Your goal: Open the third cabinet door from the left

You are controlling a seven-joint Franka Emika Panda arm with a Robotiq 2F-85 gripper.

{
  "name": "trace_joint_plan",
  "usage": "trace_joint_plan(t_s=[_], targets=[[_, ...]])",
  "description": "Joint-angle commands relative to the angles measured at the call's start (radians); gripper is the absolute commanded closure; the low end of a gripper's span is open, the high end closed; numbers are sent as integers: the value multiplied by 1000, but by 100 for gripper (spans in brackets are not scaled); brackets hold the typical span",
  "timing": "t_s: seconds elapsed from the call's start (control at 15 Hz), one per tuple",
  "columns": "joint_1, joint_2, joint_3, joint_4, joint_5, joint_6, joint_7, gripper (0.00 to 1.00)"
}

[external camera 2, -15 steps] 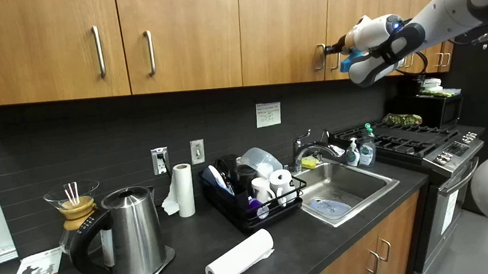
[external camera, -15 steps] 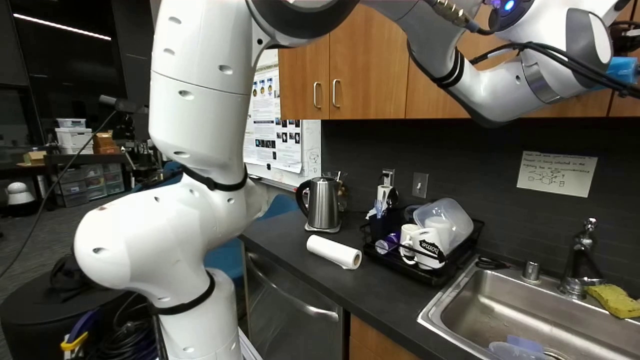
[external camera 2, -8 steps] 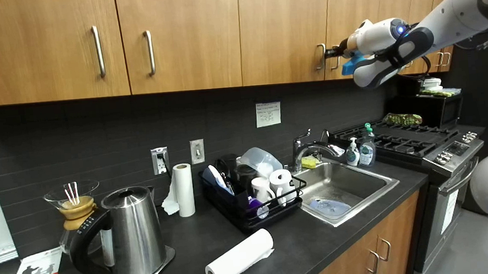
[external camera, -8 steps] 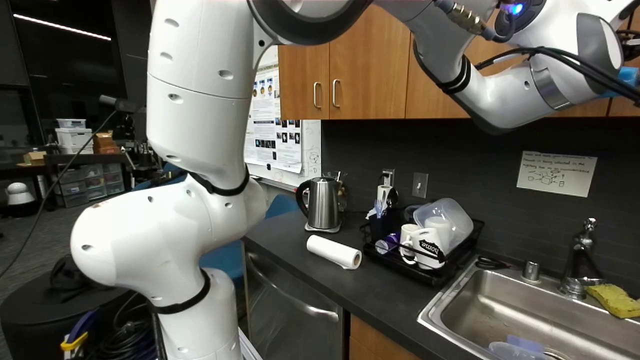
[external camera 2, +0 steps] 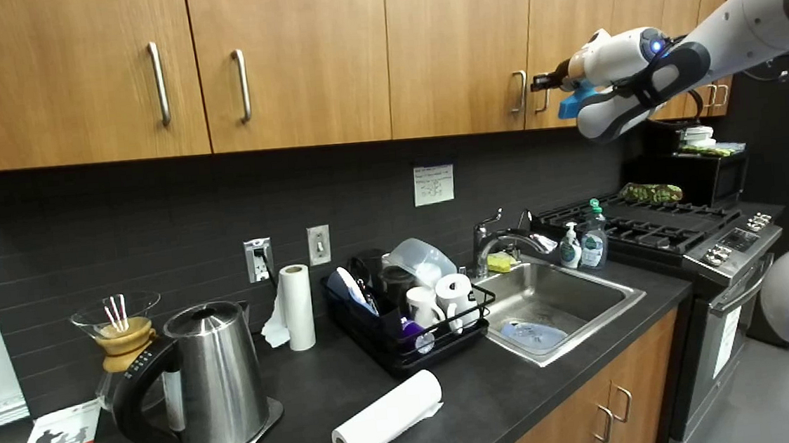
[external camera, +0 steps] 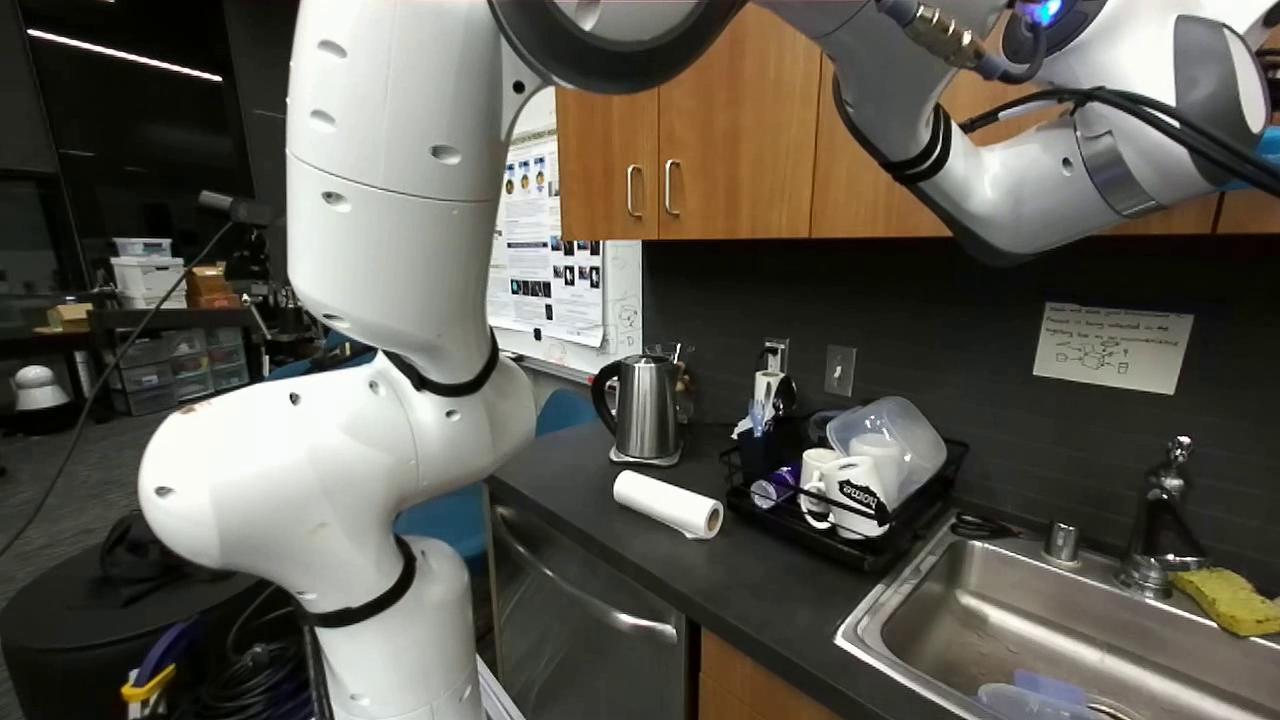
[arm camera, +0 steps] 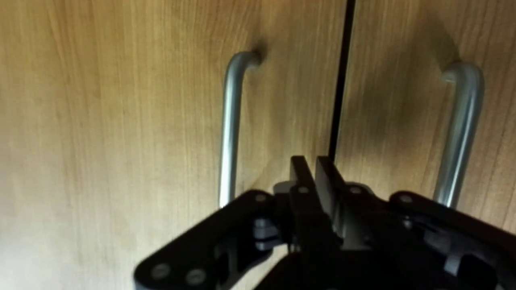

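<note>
The third cabinet door from the left [external camera 2: 455, 48] is wooden and looks shut. It also shows in an exterior view [external camera: 860, 205], partly behind my arm, and at the left of the wrist view [arm camera: 121, 121]. Its metal bar handle [external camera 2: 521, 90] is near its right edge; the handle also shows in the wrist view [arm camera: 230, 133]. My gripper [external camera 2: 536, 83] is just right of that handle, not around it. In the wrist view the fingertips [arm camera: 311, 159] have a narrow empty gap and stand in front of the seam between two doors.
The fourth door's handle [arm camera: 461, 133] is right of my fingers. Below are a dish rack [external camera 2: 405, 361], a sink [external camera 2: 626, 302] with a faucet [external camera 2: 508, 235], a paper towel roll [external camera 2: 389, 419], and a kettle [external camera 2: 218, 390]. A stove [external camera 2: 656, 229] stands further right.
My gripper and arm have moved right and slightly back from the third door's handle, which the fingertips overlapped in view earlier. The door looks unmoved.
</note>
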Motion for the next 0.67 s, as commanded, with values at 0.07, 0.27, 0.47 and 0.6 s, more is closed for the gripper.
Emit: trace_joint_plan(t_s=[0.07, 0.27, 0.47, 0.6], targets=[[-32, 2, 29, 5, -19, -20, 9, 51], [-49, 10, 50, 5, -36, -26, 7, 30], [-85, 42, 109, 10, -81, -34, 1, 61], [-118, 76, 164, 15, -130, -44, -7, 67]])
